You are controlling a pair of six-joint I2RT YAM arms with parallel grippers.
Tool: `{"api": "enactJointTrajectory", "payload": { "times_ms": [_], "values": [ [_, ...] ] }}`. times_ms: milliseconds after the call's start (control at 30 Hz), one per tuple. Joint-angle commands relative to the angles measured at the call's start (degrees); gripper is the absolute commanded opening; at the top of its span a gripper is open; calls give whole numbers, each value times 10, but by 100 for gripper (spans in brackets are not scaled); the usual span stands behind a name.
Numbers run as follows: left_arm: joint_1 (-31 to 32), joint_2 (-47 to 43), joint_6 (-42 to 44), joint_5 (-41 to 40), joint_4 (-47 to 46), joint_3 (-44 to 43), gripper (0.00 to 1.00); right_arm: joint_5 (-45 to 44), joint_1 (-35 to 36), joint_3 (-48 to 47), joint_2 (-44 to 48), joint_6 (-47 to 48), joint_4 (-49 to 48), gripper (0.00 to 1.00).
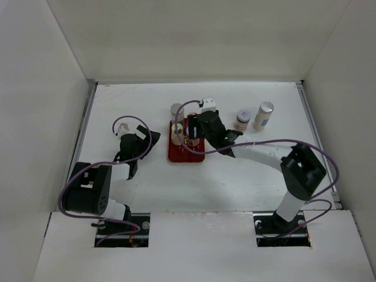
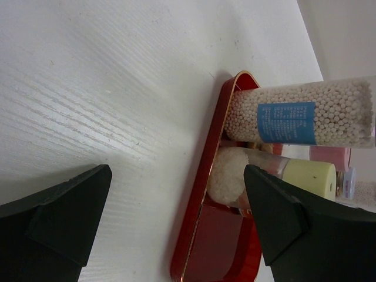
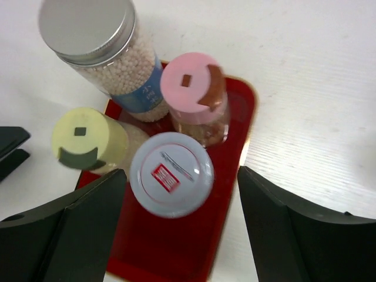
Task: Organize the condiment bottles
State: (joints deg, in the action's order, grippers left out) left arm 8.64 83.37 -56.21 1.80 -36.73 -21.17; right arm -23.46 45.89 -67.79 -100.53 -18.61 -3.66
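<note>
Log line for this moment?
tray: silver-lid jar, pink-lid jar, yellow-lid jar, white-lid jar; off tray: short jar, tall jar; left gripper open; right gripper open, straddling white-lid jar

Bead jar (image 2: 299, 114): lid end cut off at R edge, L wrist view.
Pink-lid jar (image 2: 329, 157): mostly hidden behind yellow-lid jar (image 2: 305, 177), same view.
White-lid jar (image 3: 170, 173): lid print blurred, R wrist view.
Tray (image 3: 167, 249): near end cut off at bottom edge, R wrist view.

I work on a flat white desk with a fine wood grain (image 1: 235, 176). Plain white panels close it in on three sides: a back wall (image 1: 194, 35), a left wall (image 1: 35, 106) and a right wall (image 1: 346, 88). A smooth white board (image 1: 200, 247) covers the near edge. The light is soft and even, and the shadows are faint.
</note>
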Motion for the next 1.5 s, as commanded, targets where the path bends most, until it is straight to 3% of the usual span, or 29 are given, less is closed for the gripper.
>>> {"api": "enactJointTrajectory", "payload": {
  "times_ms": [0,167,400,833,1067,1233,1467],
  "values": [
    [-4,1,-5,6,-29,2,100,-11,-25,35,103,2,-21,83],
    [-2,4,-5,6,-32,1,100,-78,-128,71,142,-8,-12,87],
    [-2,4,-6,6,-33,3,100,-69,-216,24,67,-14,28,96],
    [-3,9,-7,8,-35,1,100,-62,-254,-17,-16,-32,26,95],
    [-6,9,-7,12,-35,1,100,-39,-264,-35,-50,-48,25,78],
    [-5,10,-8,13,-35,1,100,-40,-259,-3,-10,-57,13,51],
    [-5,8,-8,14,-35,1,100,-47,-173,105,149,-62,-13,48]
  ]
}}
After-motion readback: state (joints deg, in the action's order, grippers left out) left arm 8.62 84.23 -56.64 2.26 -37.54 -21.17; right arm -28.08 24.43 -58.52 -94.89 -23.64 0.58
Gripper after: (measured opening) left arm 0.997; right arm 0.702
